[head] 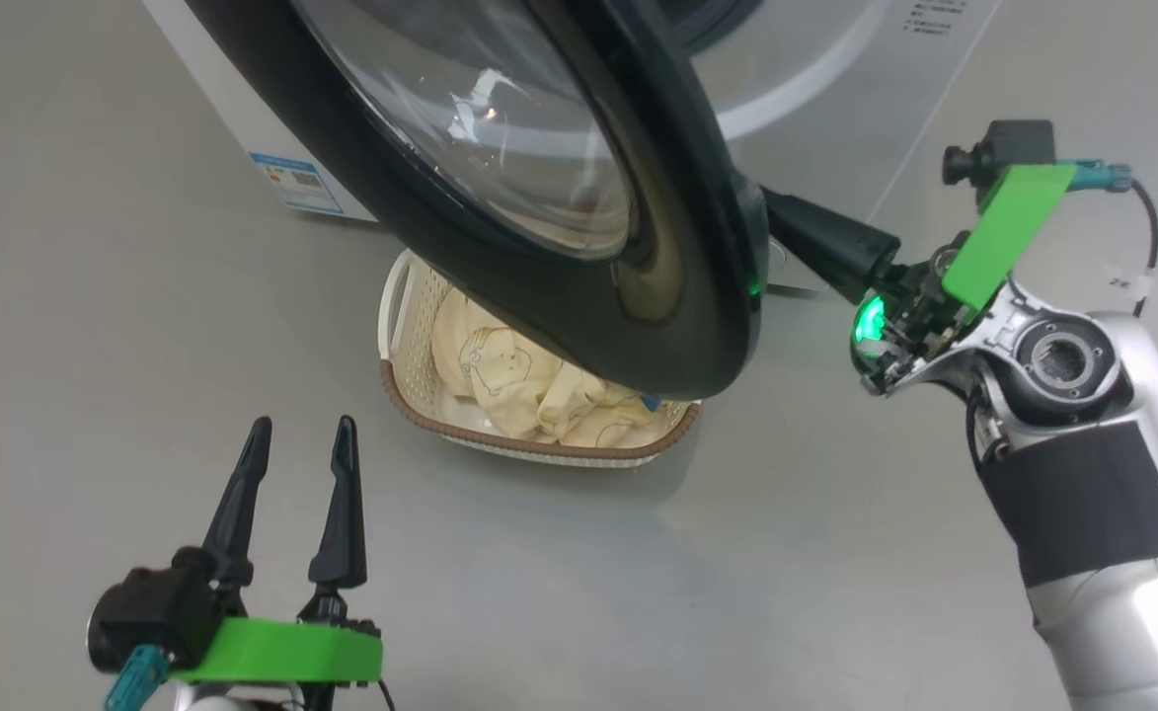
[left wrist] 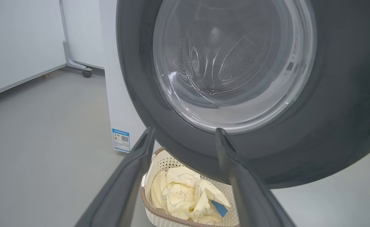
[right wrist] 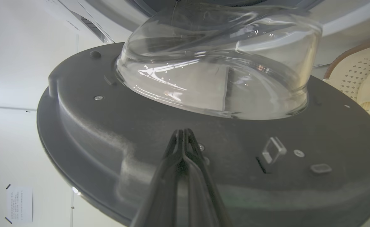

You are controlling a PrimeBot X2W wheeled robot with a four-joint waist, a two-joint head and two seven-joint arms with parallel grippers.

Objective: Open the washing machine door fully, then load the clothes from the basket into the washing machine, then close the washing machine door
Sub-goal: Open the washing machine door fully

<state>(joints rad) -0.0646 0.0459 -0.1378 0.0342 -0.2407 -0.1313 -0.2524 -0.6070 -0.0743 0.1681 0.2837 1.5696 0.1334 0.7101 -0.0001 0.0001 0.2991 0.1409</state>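
Closed right hand (right wrist: 183,134) seemingly touches door (right wrist: 93,132).

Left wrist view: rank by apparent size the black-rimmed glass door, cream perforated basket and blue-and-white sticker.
1. Black-rimmed glass door, largest, because it is nearest the camera.
2. Cream perforated basket, partly hidden.
3. Blue-and-white sticker, smallest.

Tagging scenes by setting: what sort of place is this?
Probably a lab or test room, not a home: washing machine standing on bare grey floor, white castor-footed panel, printed note taped to the wall.
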